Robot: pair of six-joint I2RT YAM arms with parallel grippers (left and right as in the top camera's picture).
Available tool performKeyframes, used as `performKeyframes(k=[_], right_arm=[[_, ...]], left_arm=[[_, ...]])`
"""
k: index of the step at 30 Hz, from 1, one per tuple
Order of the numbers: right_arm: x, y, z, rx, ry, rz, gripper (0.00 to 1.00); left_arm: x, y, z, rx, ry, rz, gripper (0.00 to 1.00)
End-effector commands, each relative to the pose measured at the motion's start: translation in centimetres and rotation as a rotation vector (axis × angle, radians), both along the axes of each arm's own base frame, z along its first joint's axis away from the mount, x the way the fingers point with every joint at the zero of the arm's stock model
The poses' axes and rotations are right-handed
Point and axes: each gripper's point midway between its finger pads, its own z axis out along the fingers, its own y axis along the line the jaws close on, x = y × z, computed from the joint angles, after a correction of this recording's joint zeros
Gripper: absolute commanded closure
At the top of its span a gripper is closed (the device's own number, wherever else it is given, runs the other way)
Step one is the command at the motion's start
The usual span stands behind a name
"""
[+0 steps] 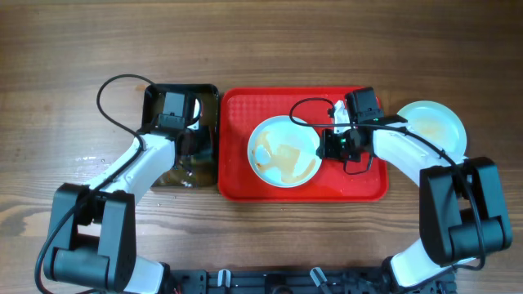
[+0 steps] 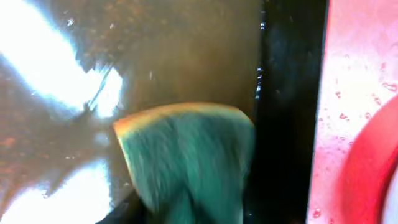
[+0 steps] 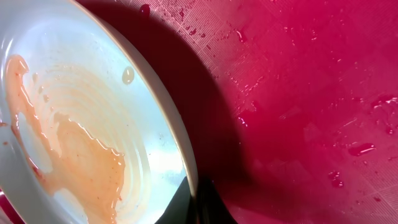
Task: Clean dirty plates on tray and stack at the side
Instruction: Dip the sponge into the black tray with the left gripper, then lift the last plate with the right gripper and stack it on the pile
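Observation:
A pale plate (image 1: 284, 151) smeared with orange sauce sits on the red tray (image 1: 237, 181). My right gripper (image 1: 325, 147) is shut on its right rim; in the right wrist view the rim (image 3: 186, 168) runs between my fingertips (image 3: 198, 199), above the wet tray (image 3: 311, 93). Another plate (image 1: 433, 124) with a brownish smear lies on the table right of the tray. My left gripper (image 1: 189, 147) is over the black tray (image 1: 211, 98), with the green sponge (image 2: 186, 155) between its fingers. Its fingertips are hidden by the sponge. A third plate is not in view.
The black tray (image 2: 286, 93) holds brownish water and sits against the red tray's left rim (image 2: 354, 74). Cables loop above both arms. Bare wooden table lies around both trays.

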Motion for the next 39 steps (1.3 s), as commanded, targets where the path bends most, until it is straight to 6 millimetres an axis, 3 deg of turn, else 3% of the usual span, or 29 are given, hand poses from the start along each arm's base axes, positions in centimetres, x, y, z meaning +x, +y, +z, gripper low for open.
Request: performKeyframes(k=[1,7,9,10,12,13,19,20,21,24,27,30,39], right_arm=[[-0.8,-1.4,-1.5,-0.077,0.032,0.0,0.95],[-0.8,-1.4,-1.5,-0.077,0.032,-0.001,0.95],[-0.8,-1.4,-1.5,-0.076,0.032,-0.001,0.95],[-0.8,-1.4,-1.5,-0.076,0.032,-0.001,0.96],[-0.8,-1.4,-1.5,-0.076,0.033,-0.001,0.95],[-0.8,-1.4,-1.5,-0.076,0.032,-0.001,0.95],[-0.7,-1.4,-1.5,-0.075,0.029,-0.001,0.95],[-0.7,-1.3,-1.5,-0.072,0.026,0.0,0.96],[-0.6,-1.3,-1.5,-0.072,0.023,0.0,0.96],[0.1,-1.2,-1.2,-0.068,-0.002,0.0,0.96],[1.0,-1.1,-0.2,-0.066,-0.039,0.003,0.96],[2.2,-1.7,2.4,-0.104,-0.133,-0.008,0.96],[3.7,-5.7,9.7,-0.327,-0.407,-0.002,0.96]], left_arm=[[-1.2,0.6,-0.4,0.019,0.052,0.004,0.53],[-5.1,-0.4,-1.3,-0.046,0.219,-0.025,0.53],[-5.4,-0.3,-1.3,-0.043,0.231,-0.024,0.53],[-5.3,-0.3,-1.3,-0.042,0.228,-0.024,0.6],[-5.0,-0.2,-1.3,-0.034,0.215,-0.021,0.89],[-4.8,-0.1,-1.3,-0.029,0.207,-0.02,0.96],[-2.7,1.1,-0.2,0.05,0.139,0.008,0.96],[-2.0,1.0,0.4,0.05,0.118,0.009,0.9],[-1.4,0.9,0.9,0.046,0.102,0.009,0.72],[-0.9,0.8,1.5,0.042,0.091,0.009,0.55],[-2.3,1.1,1.1,0.053,0.149,0.008,0.5],[-3.6,1.3,0.8,0.065,0.205,0.008,0.45],[-3.9,1.4,0.8,0.068,0.218,0.008,0.36]])
